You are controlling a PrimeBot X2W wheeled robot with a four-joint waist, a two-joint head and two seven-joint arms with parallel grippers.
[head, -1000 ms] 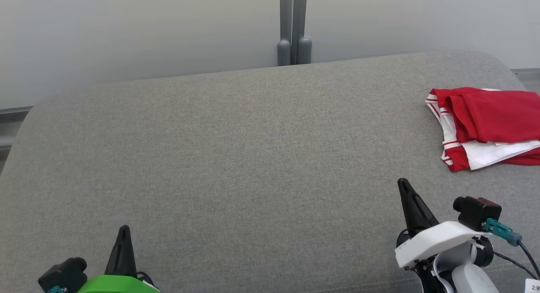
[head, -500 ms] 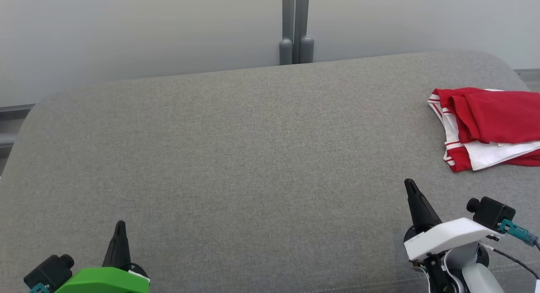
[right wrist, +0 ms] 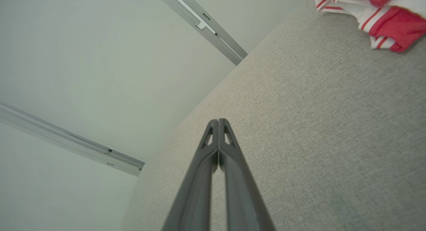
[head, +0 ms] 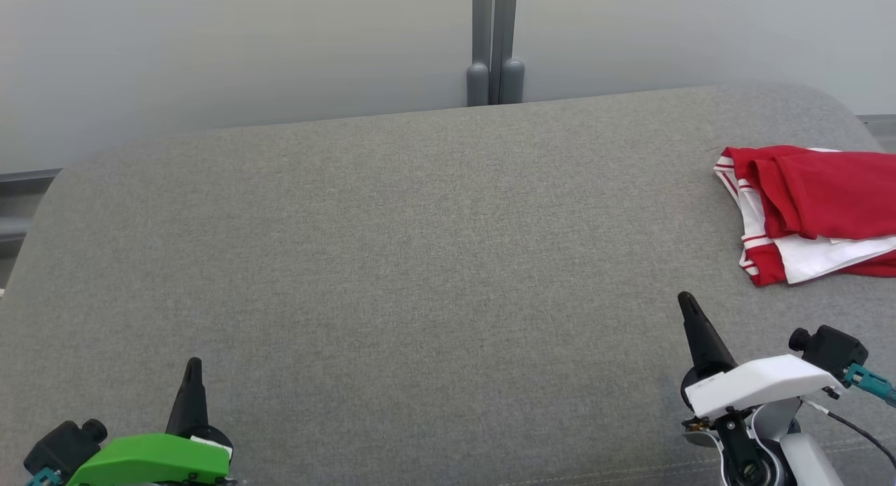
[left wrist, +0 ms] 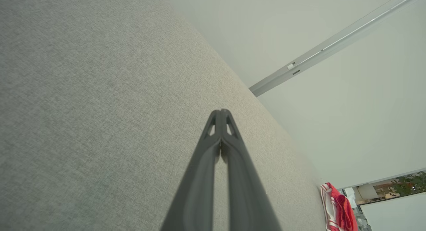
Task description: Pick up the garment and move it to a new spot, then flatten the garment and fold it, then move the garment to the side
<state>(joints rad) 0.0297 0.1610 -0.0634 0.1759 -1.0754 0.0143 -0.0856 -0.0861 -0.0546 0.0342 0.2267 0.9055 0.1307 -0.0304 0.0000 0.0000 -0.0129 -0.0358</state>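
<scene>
– Grey fabric cushion [head: 420, 262], head view: where's the red-and-white garment [head: 815, 206]?
– Loosely folded at its right edge. The left gripper [head: 191, 367] and right gripper [head: 687, 302] are above the near edge.
– Left wrist view?
– Jaws pressed together.
– Right wrist view?
– Pressed together too, well apart from the garment.

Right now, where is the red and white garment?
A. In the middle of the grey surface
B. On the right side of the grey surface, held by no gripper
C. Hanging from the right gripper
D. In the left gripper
B: the garment lies on the right of the grey surface, and the left gripper and right gripper are shut, empty and apart from it.
</scene>
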